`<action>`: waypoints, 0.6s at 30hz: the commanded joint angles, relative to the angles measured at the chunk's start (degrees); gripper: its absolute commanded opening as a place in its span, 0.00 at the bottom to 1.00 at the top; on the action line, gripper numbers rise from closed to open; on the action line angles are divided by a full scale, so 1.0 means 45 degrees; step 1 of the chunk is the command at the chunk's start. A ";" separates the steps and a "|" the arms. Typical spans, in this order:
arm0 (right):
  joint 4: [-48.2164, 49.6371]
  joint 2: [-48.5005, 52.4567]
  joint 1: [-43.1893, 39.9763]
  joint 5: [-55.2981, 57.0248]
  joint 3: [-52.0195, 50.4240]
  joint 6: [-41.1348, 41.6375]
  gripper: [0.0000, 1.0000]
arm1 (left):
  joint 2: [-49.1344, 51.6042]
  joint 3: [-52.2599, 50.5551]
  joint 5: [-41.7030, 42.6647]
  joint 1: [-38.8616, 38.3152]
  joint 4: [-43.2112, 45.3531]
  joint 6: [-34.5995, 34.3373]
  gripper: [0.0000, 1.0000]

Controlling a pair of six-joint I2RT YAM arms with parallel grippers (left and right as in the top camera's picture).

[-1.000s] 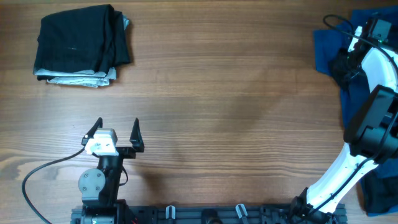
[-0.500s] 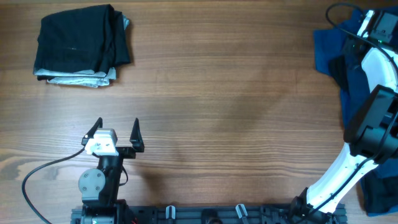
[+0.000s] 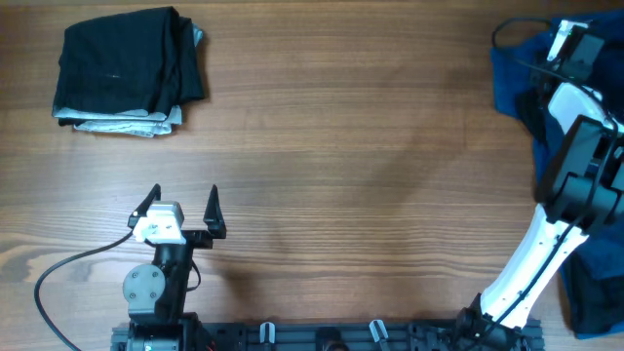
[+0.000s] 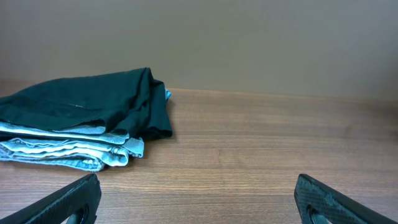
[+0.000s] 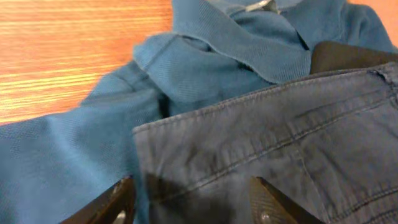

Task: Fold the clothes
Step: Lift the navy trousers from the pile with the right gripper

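A folded stack of clothes [image 3: 127,70], black on top of light grey, lies at the table's far left; the left wrist view shows that stack [image 4: 81,115] well ahead. My left gripper [image 3: 182,207] stands open near the front edge, far from it, with bare wood between its fingers [image 4: 199,202]. At the far right lies a loose pile of clothes [image 3: 512,78]. My right gripper [image 3: 570,44] hangs over it. In the right wrist view the navy shorts [image 5: 280,143] overlap a brighter blue collared shirt [image 5: 236,43]. My right gripper [image 5: 193,205] is open, straddling the shorts' left edge.
A black cable [image 3: 68,268] loops from the left arm's base across the wooden table [image 3: 341,146]. The arms' mounting rail [image 3: 322,336] runs along the front edge. More dark blue fabric [image 3: 595,292] hangs at the near right corner behind the right arm.
The right wrist has shifted toward the table's far edge over the blue pile and turned. The left arm and the folded stack have not moved.
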 commanded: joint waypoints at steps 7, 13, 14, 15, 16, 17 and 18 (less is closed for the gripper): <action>0.0403 0.0753 0.0083 0.0559 0.0107 -0.0379 0.68 | -0.0092 -0.0083 0.0194 0.0019 -0.0019 0.0243 1.00; 0.0257 0.0753 0.0083 0.0568 0.0107 0.0194 0.54 | -0.0092 -0.0083 0.0194 0.0019 -0.0019 0.0243 1.00; 0.0262 0.0753 0.0083 0.0568 0.0107 0.0199 0.43 | -0.0092 -0.0083 0.0194 0.0019 -0.0019 0.0243 1.00; 0.0267 0.0753 0.0083 0.0636 0.0107 0.0199 0.34 | -0.0092 -0.0083 0.0194 0.0019 -0.0019 0.0243 1.00; 0.0272 0.0753 0.0087 0.0801 0.0107 0.0199 0.25 | -0.0092 -0.0083 0.0194 0.0019 -0.0019 0.0243 1.00; 0.0287 0.0748 0.0083 0.0928 0.0112 0.0199 0.22 | -0.0092 -0.0083 0.0194 0.0019 -0.0019 0.0243 1.00; 0.0466 0.0680 0.0087 0.1457 0.0126 0.0160 0.16 | -0.0092 -0.0083 0.0194 0.0019 -0.0019 0.0243 1.00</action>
